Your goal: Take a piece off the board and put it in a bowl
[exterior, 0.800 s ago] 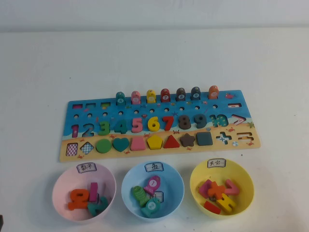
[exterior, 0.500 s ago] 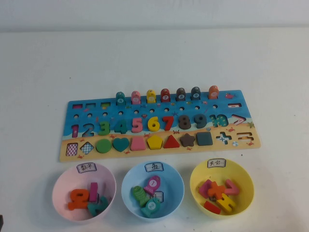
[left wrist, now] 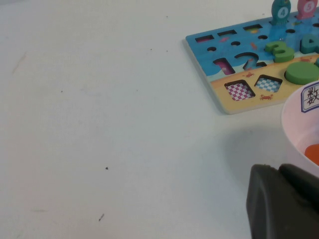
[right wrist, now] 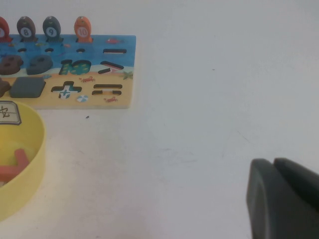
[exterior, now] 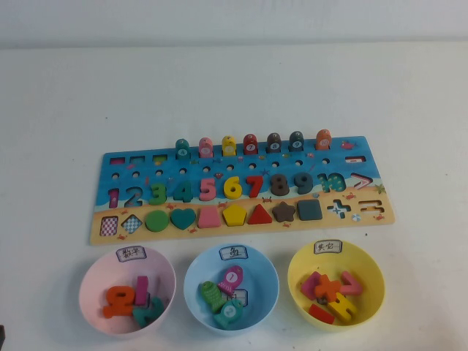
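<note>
The dark slate-blue square piece (exterior: 309, 210) lies in its slot at the right end of the shape row on the board (exterior: 241, 164); it also shows in the right wrist view (right wrist: 27, 87). The yellow bowl (exterior: 371, 267) with a white label stands in front of the board's right end and holds several pieces. My left gripper (left wrist: 278, 169) is shut and empty, low over the table left of the pink bowl. My right gripper (right wrist: 273, 162) is shut and empty, over bare table right of the yellow bowl (right wrist: 36, 149). Neither gripper shows in the high view.
A pink bowl (exterior: 91, 272) and a light blue bowl (exterior: 194, 269), each with several pieces, stand left of the yellow one. A brown star (exterior: 284, 212) and a red triangle (exterior: 259, 214) sit left of the square. Fish pegs line the board's far edge.
</note>
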Controlling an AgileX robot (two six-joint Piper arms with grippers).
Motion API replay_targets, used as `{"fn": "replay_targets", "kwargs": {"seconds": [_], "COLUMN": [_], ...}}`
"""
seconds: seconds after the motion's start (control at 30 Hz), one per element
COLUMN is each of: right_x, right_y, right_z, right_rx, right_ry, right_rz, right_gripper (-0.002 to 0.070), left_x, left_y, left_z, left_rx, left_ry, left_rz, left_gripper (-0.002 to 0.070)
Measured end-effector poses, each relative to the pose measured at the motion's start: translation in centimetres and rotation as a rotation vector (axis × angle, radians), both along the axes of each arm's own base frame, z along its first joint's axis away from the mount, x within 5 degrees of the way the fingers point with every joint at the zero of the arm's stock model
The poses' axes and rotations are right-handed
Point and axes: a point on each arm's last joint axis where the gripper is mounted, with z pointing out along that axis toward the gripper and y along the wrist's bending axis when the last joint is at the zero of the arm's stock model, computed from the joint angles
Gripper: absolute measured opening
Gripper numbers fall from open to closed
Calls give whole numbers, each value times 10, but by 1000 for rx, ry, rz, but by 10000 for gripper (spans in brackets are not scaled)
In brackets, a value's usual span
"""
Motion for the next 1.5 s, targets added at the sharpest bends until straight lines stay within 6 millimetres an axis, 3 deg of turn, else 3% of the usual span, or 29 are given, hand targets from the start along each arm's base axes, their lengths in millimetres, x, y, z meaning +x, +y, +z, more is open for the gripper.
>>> {"fn": "replay_targets", "kwargs": {"seconds": [0.5,0.83,1.03,1.33,1.5], "right_x": [0,4,4,2,5], "right_y": [0,1,0,5,13], "right_z": [1,22,26,26,47], "right_rx": [3,268,345,526,537], "right_ry": [-10,-220,-255,-174,-60], "right_rz": [-1,-40,-55,-32,19], "right_gripper": [-18,-18,-18,-18,-18], "left_x": [0,0,0,0,0], "left_y": [0,0,0,0,0], "left_z": [0,0,0,0,0], "left_rx": [2,2,2,2,2], "left_ry": [0,0,0,0,0], "left_rz": [0,0,0,0,0], "left_gripper": [-4,-4,-4,-4,-4]}}
